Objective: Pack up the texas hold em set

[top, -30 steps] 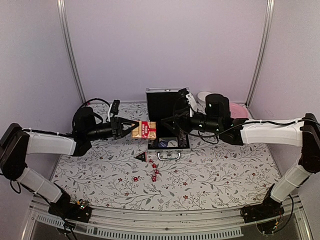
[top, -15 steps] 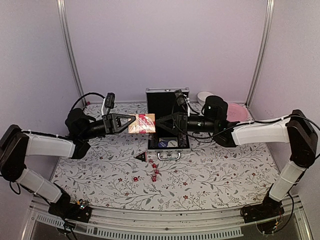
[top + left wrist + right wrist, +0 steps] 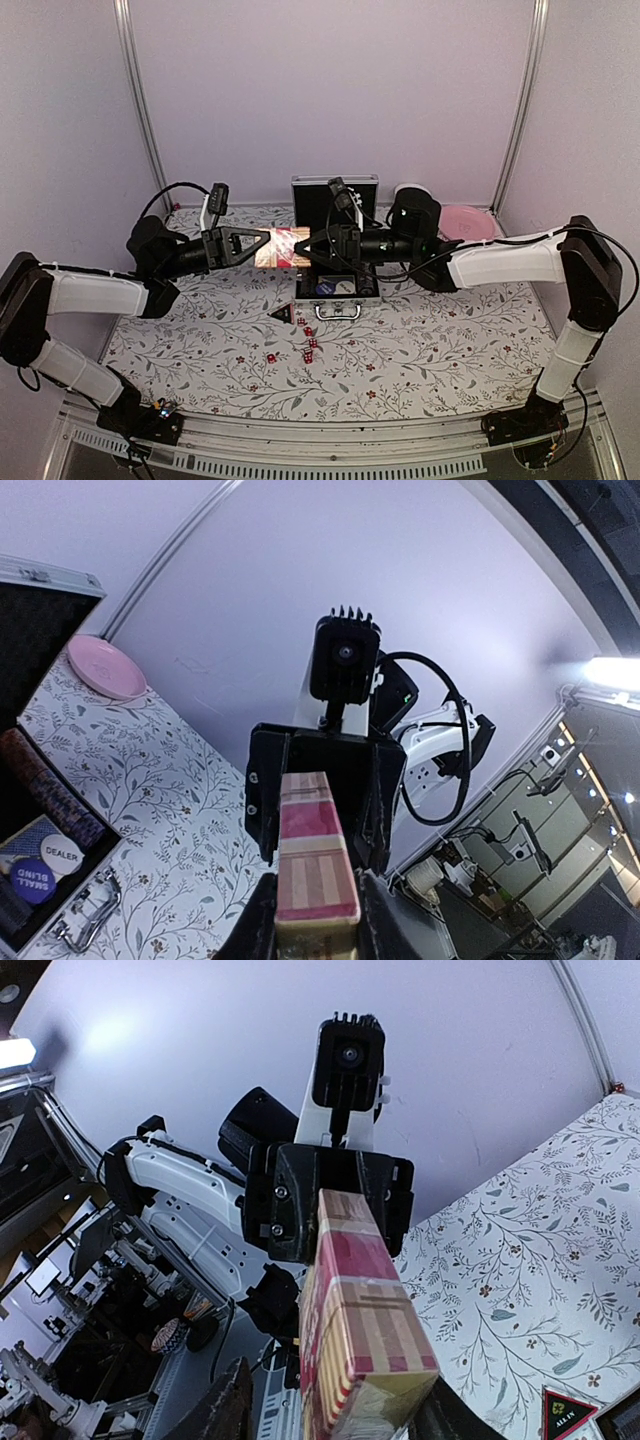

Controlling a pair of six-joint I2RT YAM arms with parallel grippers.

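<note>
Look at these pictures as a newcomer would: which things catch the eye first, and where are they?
The tan-red card pack hangs in mid-air at the centre, clamped by the left gripper, with the right gripper facing it, jaws open either side of its other end. Close by on the flowered cloth stands the open silver case, with red dice scattered in front of it.

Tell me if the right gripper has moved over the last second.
Yes. The right gripper has slid left across the open case, reaching the card pack that the left gripper holds.
</note>
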